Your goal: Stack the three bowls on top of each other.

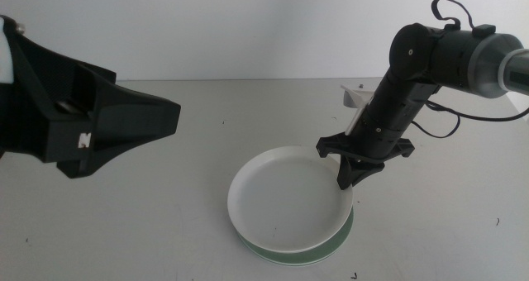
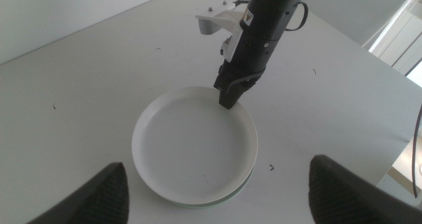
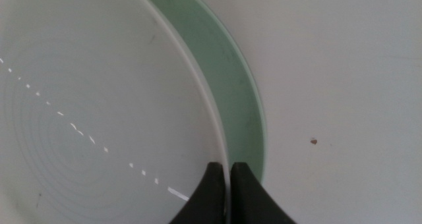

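Right end effector (image 1: 347, 180) angled down, jaws nearly closed, apparently pinching something thin, left end effector (image 2: 214, 184) raised, jaws spread

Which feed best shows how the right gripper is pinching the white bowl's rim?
The right wrist view: the right gripper is shut on the white bowl rim, mint green bowl beneath. The middle view and left wrist view show only the gripper's outside at the rim.

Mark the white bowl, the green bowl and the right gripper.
white bowl (image 1: 281, 194): middle view, bare inner floor.
green bowl (image 3: 234, 85): right wrist view, exposed rim strip beside the white bowl.
right gripper (image 1: 345, 182): middle view, jaw tips at the white bowl's rim.
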Robot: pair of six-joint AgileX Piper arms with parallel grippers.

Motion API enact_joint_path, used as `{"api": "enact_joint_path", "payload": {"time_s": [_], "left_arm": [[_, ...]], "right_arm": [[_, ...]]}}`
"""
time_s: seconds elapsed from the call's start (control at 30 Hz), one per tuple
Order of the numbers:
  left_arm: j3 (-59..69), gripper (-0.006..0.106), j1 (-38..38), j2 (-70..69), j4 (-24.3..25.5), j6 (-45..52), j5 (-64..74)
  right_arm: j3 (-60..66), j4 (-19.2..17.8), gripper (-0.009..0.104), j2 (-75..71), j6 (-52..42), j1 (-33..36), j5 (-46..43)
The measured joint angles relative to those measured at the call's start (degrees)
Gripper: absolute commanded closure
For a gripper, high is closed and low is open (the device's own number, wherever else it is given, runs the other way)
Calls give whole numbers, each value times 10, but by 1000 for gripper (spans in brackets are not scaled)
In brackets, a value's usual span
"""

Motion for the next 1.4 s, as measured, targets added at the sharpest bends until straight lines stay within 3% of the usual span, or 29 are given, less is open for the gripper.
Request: {"api": "enact_joint_path", "payload": {"time_s": [0.43, 0.6, 0.8, 0.97, 1.4], "left_arm": [[0, -1, 0, 0, 0, 0, 0], [0, -1, 0, 0, 0, 0, 0], [0, -1, 0, 0, 0, 0, 0], [0, -1, 0, 0, 0, 0, 0], [0, -1, 0, 0, 0, 0, 0]], "right_arm": [[0, -13, 93, 24, -15, 0, -3], [0, -16, 74, 24, -17, 0, 0], [0, -16, 44, 24, -25, 0, 15], [0, -17, 31, 14, -30, 0, 23], [0, -23, 31, -143, -60, 0, 33]]}}
